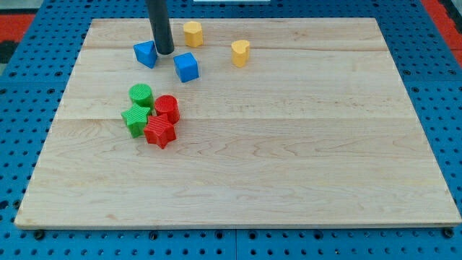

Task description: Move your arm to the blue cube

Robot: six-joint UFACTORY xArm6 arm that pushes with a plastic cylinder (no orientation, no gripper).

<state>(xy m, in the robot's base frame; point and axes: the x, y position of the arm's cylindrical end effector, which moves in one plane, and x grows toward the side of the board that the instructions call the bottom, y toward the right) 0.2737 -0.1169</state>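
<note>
The blue cube (186,67) sits on the wooden board (289,144) near the view's top left. My tip (165,52) is on the board just up and left of it, a short gap away. A second blue block (146,54), wedge-like, lies right beside the tip on its left, touching or nearly touching. The dark rod rises out of the view's top.
A yellow hexagonal block (193,33) lies right of the rod at the top. A yellow heart-like block (240,52) is further right. A cluster sits at left centre: green cylinder (141,94), green star (135,118), red cylinder (167,108), red star (159,132).
</note>
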